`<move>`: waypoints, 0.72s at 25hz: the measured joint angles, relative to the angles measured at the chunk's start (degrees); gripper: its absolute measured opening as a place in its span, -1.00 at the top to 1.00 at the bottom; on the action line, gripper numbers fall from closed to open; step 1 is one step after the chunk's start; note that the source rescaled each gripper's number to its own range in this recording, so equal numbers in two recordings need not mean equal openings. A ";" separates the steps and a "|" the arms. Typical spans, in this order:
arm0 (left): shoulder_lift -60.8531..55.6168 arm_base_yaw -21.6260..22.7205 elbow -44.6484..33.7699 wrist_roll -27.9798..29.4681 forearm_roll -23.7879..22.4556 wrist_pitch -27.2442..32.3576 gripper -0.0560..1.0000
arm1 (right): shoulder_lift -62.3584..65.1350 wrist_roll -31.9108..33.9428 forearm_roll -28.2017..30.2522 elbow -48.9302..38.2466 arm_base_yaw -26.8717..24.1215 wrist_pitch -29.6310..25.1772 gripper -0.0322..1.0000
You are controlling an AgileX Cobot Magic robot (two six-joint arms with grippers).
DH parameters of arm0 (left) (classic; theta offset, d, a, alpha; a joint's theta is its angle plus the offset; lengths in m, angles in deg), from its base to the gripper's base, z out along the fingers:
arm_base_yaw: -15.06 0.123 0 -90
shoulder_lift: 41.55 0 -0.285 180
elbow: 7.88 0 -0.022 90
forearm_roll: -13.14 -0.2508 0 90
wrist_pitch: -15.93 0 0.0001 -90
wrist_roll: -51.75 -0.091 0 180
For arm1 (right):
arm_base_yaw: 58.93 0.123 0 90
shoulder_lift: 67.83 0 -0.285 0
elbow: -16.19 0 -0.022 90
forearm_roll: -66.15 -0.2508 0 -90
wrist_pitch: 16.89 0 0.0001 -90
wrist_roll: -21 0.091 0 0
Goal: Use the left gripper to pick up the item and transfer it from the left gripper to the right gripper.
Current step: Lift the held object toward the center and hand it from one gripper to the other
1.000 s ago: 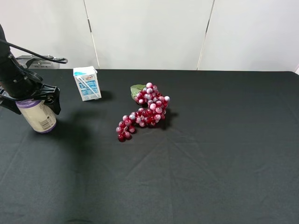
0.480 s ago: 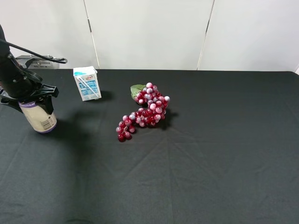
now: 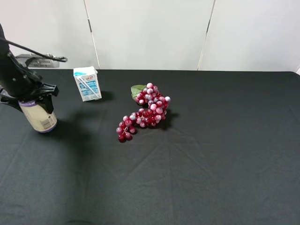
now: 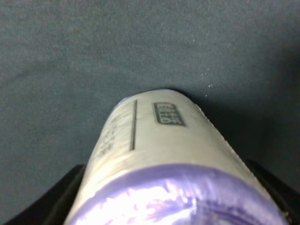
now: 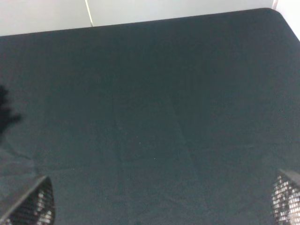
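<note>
Far left: my left pincer (image 3: 29,96) is clamped on the purple top end of the cream container (image 3: 39,117). The container stands slightly tilted on the black tabletop (image 3: 211,154), barcode label facing out. Right of it, apart: a small white-blue drink carton (image 3: 87,83), upright. Mid-tabletop: a bunch of red grapes (image 3: 146,111) with a green leaf (image 3: 137,89). My right pincer (image 5: 159,204), seen only from its own wrist, is spread wide and holds nothing.
</note>
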 joint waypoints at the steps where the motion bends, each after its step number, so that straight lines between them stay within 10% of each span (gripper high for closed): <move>1: -0.99 0.00 0.44 0.00 0.00 1.00 0.87 | 0.00 0.00 0.00 0.00 0.00 0.00 -1.00; 18: -19.46 0.00 2.16 0.44 3.14 15.16 0.87 | 0.00 0.00 0.00 0.00 0.00 -0.06 -1.00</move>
